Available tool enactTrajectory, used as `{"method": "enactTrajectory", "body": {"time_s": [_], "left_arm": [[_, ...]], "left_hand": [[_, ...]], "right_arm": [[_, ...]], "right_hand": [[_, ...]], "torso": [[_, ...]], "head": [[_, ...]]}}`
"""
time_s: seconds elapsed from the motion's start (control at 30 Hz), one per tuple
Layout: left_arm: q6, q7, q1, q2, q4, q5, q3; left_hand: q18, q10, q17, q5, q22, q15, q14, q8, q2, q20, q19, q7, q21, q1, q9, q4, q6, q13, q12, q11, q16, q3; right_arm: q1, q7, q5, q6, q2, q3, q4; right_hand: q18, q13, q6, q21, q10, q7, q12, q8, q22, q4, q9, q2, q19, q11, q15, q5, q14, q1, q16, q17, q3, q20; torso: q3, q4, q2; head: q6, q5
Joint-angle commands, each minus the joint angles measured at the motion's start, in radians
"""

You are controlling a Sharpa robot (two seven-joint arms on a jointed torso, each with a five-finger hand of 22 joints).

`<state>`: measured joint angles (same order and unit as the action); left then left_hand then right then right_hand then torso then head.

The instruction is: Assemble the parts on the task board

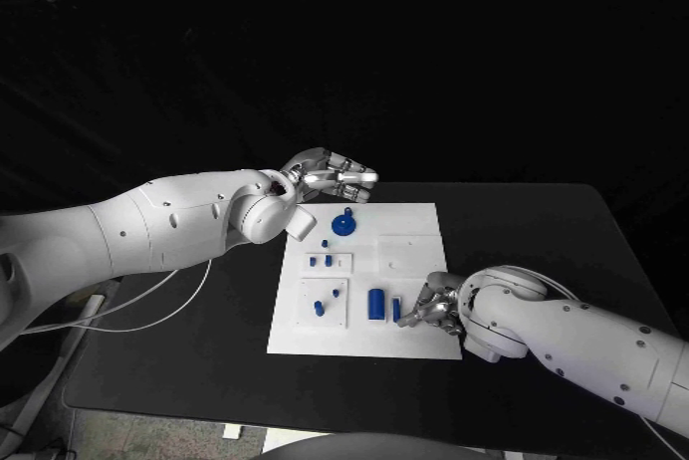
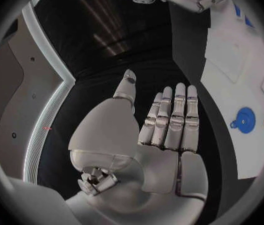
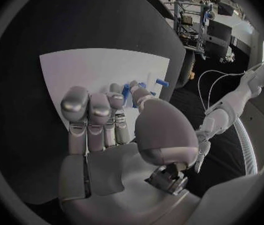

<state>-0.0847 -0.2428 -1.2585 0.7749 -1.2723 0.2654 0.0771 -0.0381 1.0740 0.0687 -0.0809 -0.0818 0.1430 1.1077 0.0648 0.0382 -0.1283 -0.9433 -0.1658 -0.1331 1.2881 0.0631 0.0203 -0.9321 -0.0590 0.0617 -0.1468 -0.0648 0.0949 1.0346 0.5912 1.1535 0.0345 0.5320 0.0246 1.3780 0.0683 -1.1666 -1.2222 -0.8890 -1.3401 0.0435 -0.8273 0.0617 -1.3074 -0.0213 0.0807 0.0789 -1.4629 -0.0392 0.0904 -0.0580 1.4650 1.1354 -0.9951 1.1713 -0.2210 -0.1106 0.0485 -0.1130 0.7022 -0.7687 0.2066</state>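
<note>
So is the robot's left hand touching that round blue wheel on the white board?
Apart. In the left wrist view the left hand is flat and empty, fingers together, with bare black table between it and the round blue wheel.

The left hand (image 1: 334, 177) hangs flat, fingers straight and together, just off the board's (image 1: 409, 226) far left corner, with bare black table (image 1: 546, 231) beyond its fingertips. Just beside it on the board stands the blue gear (image 1: 344, 223), the nearest obstacle. The right hand (image 1: 435, 305) sits low at the board's near right, its fingertips beside a slim blue bar. Ahead of that hand the board's far right part lies flat and open; small pegs (image 1: 325, 261) stand further across toward the left arm.
</note>
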Motion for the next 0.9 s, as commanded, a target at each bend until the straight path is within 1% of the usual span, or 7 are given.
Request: {"method": "enactTrajectory", "body": {"time_s": [0.03, 0.13, 0.23, 0.33, 0.4, 0.7, 0.9], "left_arm": [[0.008, -0.006, -0.001, -0.001, -0.003, 0.002, -0.001], [0.008, -0.006, -0.001, -0.001, -0.002, 0.002, -0.001], [0.008, -0.006, -0.001, -0.002, -0.002, 0.002, -0.001], [0.008, -0.006, -0.001, -0.002, -0.002, 0.002, -0.001], [0.008, -0.005, -0.001, -0.002, -0.002, 0.002, -0.001], [0.009, -0.004, -0.001, -0.003, -0.001, 0.002, -0.001], [0.009, -0.004, -0.001, -0.004, 0.0, 0.002, -0.001]], "left_hand": [[-0.002, -0.008, 0.002, -0.001, 0.001, 0.0, -0.008, -0.002, -0.001, -0.001, 0.004, 0.0, -0.004, 0.002, -0.001, -0.003, 0.003, -0.001, 0.001, -0.001, 0.003, 0.003], [-0.002, -0.008, 0.002, -0.001, 0.001, 0.0, -0.008, -0.002, -0.001, -0.001, 0.004, 0.0, -0.004, 0.002, -0.001, -0.003, 0.003, -0.001, 0.001, -0.001, 0.003, 0.003], [-0.002, -0.008, 0.002, -0.001, 0.001, 0.0, -0.008, -0.002, -0.001, -0.001, 0.004, 0.0, -0.004, 0.002, -0.001, -0.003, 0.003, -0.001, 0.001, -0.001, 0.003, 0.003], [-0.002, -0.008, 0.002, -0.001, 0.001, 0.0, -0.008, -0.002, -0.001, -0.001, 0.004, 0.0, -0.004, 0.002, -0.001, -0.003, 0.003, -0.001, 0.001, -0.001, 0.003, 0.003], [-0.002, -0.008, 0.002, -0.001, 0.001, 0.0, -0.008, -0.002, -0.001, -0.001, 0.004, 0.0, -0.004, 0.002, -0.001, -0.003, 0.003, -0.001, 0.001, -0.001, 0.003, 0.003], [-0.002, -0.008, 0.002, -0.001, 0.001, 0.0, -0.008, -0.002, -0.001, -0.001, 0.004, 0.0, -0.004, 0.002, -0.001, -0.003, 0.003, -0.001, 0.001, -0.001, 0.003, 0.003], [-0.002, -0.008, 0.002, -0.001, 0.001, 0.0, -0.008, -0.002, -0.001, -0.001, 0.004, 0.0, -0.004, 0.002, -0.001, -0.003, 0.003, -0.001, 0.001, -0.001, 0.003, 0.003]], "right_arm": [[-0.002, -0.006, 0.003, 0.012, -0.003, 0.0, -0.002], [-0.003, -0.001, 0.007, 0.007, -0.008, 0.0, -0.007], [-0.004, 0.005, 0.015, -0.003, -0.015, 0.0, -0.014], [-0.005, 0.011, 0.02, -0.017, -0.02, 0.0, -0.022], [-0.006, 0.014, 0.022, -0.026, -0.024, 0.0, -0.028], [-0.008, 0.028, 0.029, -0.034, -0.038, 0.0, -0.054], [-0.009, 0.03, 0.046, -0.032, -0.046, 0.0, -0.067]], "right_hand": [[-0.014, -0.001, -0.007, -0.003, -0.003, 0.001, -0.003, 0.002, -0.115, -0.008, -0.001, -0.008, -0.018, -0.001, 0.006, 0.002, 0.0, -0.004, 0.004, 0.002, -0.001, -0.005], [-0.014, -0.001, -0.008, -0.003, -0.003, 0.0, -0.003, 0.002, -0.116, -0.018, -0.001, -0.016, -0.018, -0.001, 0.006, 0.0, 0.0, -0.007, 0.004, 0.001, -0.003, -0.005], [-0.014, -0.002, -0.009, -0.004, -0.004, -0.001, -0.004, 0.002, -0.116, -0.029, -0.001, -0.03, -0.018, -0.002, 0.006, -0.001, 0.001, -0.011, 0.004, 0.001, -0.004, -0.005], [-0.014, -0.002, -0.009, -0.005, -0.005, -0.002, -0.006, 0.002, -0.116, -0.029, -0.002, -0.051, -0.019, -0.003, 0.006, -0.001, 0.001, -0.025, 0.004, 0.0, -0.009, -0.005], [-0.015, -0.003, -0.01, -0.006, -0.006, -0.003, -0.006, 0.002, -0.116, -0.028, -0.002, -0.054, -0.02, -0.004, 0.007, 0.004, 0.001, -0.036, 0.004, 0.0, -0.034, -0.007], [-0.015, -0.004, -0.011, -0.008, -0.008, -0.004, -0.008, 0.002, -0.116, -0.03, -0.001, -0.059, -0.02, -0.004, 0.007, 0.0, 0.001, -0.053, 0.002, 0.0, -0.056, -0.006], [-0.015, -0.004, -0.011, -0.009, -0.007, -0.004, -0.007, 0.002, -0.116, -0.053, -0.001, -0.066, -0.02, -0.005, 0.007, -0.004, 0.001, -0.055, 0.002, 0.0, -0.065, -0.006]], "torso": [[-0.0009, 0.002, 0.001], [-0.0013, 0.002, 0.001], [-0.002, 0.0022, 0.001], [-0.002, 0.0022, 0.001], [-0.0013, 0.0019, 0.001], [-0.0024, 0.0025, 0.002], [-0.0018, 0.0013, 0.001]], "head": [[0.0, -0.002], [0.0, -0.002], [-0.001, -0.002], [-0.001, -0.002], [-0.002, -0.002], [-0.004, -0.003], [-0.003, -0.002]]}}
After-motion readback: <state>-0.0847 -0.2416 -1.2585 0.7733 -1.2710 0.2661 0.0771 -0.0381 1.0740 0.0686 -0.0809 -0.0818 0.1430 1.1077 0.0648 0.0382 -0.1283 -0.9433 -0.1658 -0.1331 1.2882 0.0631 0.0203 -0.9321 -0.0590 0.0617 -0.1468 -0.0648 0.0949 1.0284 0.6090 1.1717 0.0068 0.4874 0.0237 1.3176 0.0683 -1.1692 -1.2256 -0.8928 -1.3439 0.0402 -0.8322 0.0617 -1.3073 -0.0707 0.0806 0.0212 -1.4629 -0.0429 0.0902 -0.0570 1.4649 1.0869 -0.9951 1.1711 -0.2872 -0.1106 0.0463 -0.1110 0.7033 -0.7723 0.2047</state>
